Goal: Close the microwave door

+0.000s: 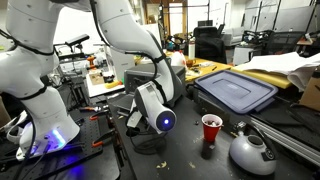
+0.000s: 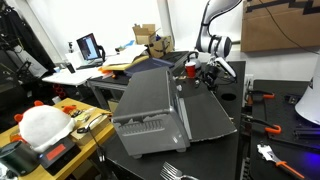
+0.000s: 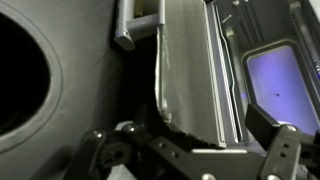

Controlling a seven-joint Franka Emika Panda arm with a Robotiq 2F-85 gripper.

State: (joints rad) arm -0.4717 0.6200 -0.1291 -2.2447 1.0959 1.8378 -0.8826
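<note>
The silver-grey microwave [image 2: 148, 105] stands mid-table in an exterior view. Its door [image 2: 208, 118] hangs open, dropped down flat toward the arm. My gripper [image 2: 207, 68] sits at the door's free edge. In the wrist view the door's silver frame [image 3: 185, 70] fills the middle, with the handle [image 3: 135, 25] at the top and the microwave's open inside [image 3: 275, 80] at the right. My gripper [image 3: 190, 150] is open, with its fingers spread on either side of the door's edge. In an exterior view my gripper [image 1: 150, 112] points mostly sideways and hides the door.
A red cup [image 1: 211, 128] and a silver kettle [image 1: 250, 150] stand near the gripper. A blue-grey bin lid [image 1: 235, 92] lies behind them. Tools with orange handles [image 2: 262, 98] lie on the dark table. A white arm base [image 1: 35, 100] stands beside the arm.
</note>
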